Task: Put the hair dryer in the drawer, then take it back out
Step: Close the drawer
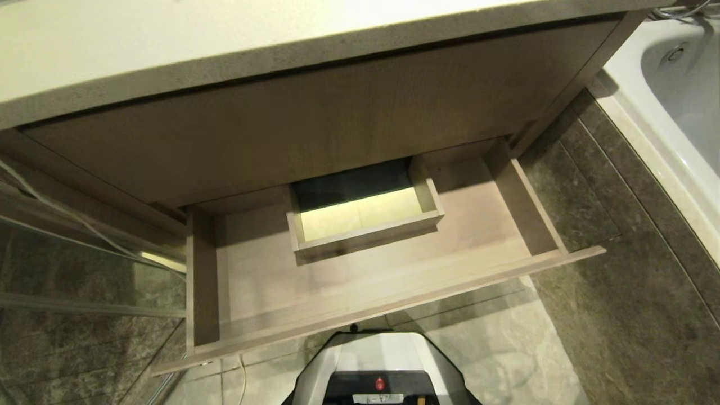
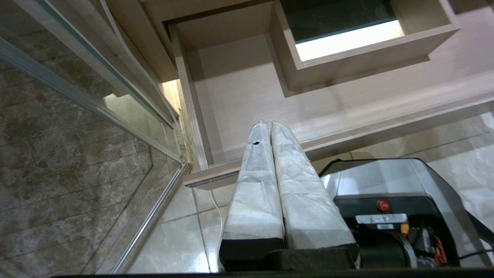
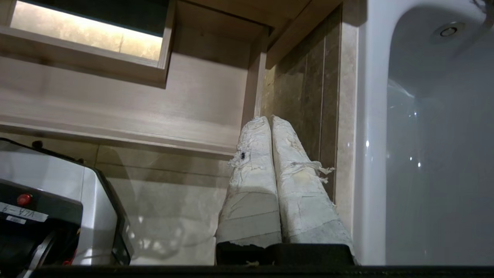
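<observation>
Drawer (image 1: 360,275) stands open and bare, no hair dryer visible; left tool (image 2: 270,125) and right tool (image 3: 269,120) both closed, empty; locate dryer before reaching.

We've got a pale wood-grain drawer (image 1: 371,281) across the middle of the frame, with the same light grain on the boxed cut-out (image 1: 365,225) inside it. Up top the counter (image 1: 169,50) is speckled cream. The floor (image 1: 619,315) lower right is mottled grey-brown stone tile, and the tub (image 1: 669,101) at upper right is glossy white. Both claws (image 2: 268,123) (image 3: 268,119) wear scuffed white wrap.
</observation>
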